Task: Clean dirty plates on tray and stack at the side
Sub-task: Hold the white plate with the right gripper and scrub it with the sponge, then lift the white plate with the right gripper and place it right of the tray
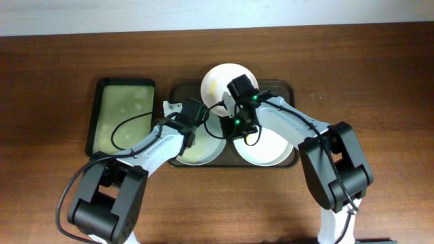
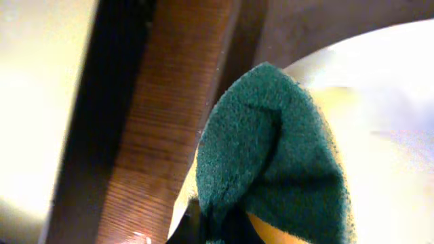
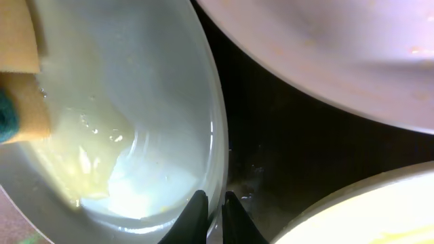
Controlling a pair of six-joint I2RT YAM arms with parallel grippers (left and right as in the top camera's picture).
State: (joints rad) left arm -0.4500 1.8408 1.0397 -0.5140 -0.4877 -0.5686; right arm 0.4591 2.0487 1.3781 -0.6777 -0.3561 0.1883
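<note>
Three plates lie on the dark brown tray [image 1: 180, 91]: a white one at the back [image 1: 218, 78], a yellow-smeared one at front left [image 1: 203, 152] and one at front right [image 1: 268, 150]. My left gripper [image 1: 192, 129] is shut on a sponge [image 2: 271, 156], green pad and yellow foam, pressed on the front-left plate [image 2: 386, 135]. My right gripper [image 3: 213, 217] is shut on that plate's rim [image 3: 215, 135]. The plate's inside [image 3: 135, 102] shows wet yellowish smears. The sponge's edge shows at the left of the right wrist view [image 3: 20, 88].
A smaller black tray with a yellow-green inside [image 1: 122, 115] stands left of the brown tray, with a strip of wooden table [image 2: 169, 122] between them. My left arm reaches over the brown tray's left part, my right arm over its middle. Bare wooden table lies in front and to the right [image 1: 380, 81].
</note>
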